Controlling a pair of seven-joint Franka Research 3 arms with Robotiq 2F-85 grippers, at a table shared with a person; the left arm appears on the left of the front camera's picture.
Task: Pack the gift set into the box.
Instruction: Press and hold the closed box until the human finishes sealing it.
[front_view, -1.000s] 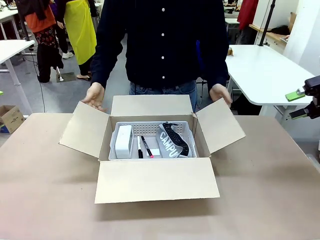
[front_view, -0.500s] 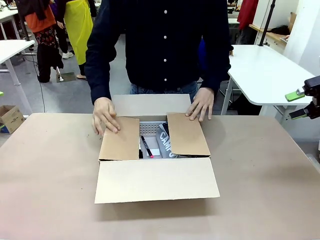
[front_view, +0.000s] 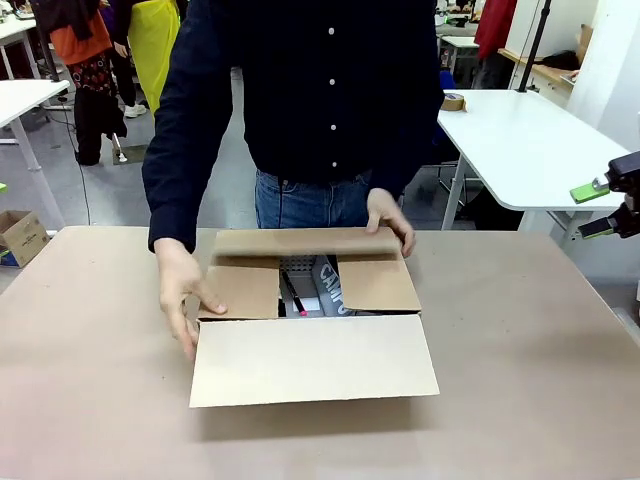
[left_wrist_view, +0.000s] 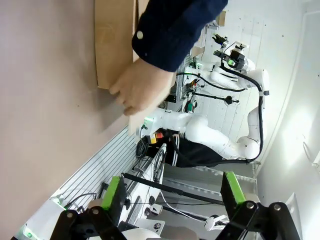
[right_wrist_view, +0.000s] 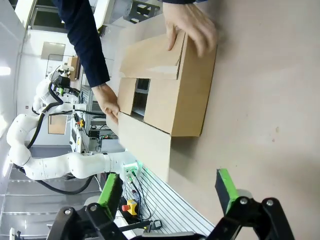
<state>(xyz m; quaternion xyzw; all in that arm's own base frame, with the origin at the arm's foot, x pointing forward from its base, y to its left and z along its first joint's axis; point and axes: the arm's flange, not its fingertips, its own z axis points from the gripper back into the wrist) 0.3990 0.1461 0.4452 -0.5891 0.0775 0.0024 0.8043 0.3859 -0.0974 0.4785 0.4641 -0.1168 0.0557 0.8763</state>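
Note:
The large brown box (front_view: 310, 300) stands mid-table with both side flaps folded in and its near flap (front_view: 312, 360) lying flat toward me. A person's hand (front_view: 390, 215) presses the far flap down; the other hand (front_view: 185, 290) rests at the box's left corner. Through the remaining gap I see part of the gift set: basket wall (front_view: 295, 264), a marker pen (front_view: 293, 296) and grey lettered fabric (front_view: 330, 285). My right gripper (front_view: 597, 208) hangs open at the far right, off the box. The wrist views show the left gripper (left_wrist_view: 172, 192) and right gripper (right_wrist_view: 168, 192) open, with the box (right_wrist_view: 185, 95) far off.
A white table (front_view: 520, 140) with a tape roll (front_view: 453, 101) stands at the back right. A small brown carton (front_view: 20, 235) sits on the floor at left. Brown tabletop (front_view: 530, 380) lies bare around the box.
The person folded both side flaps in over the gift set, then brought the far flap down. One hand slid to the box's near left corner. My grippers have not moved.

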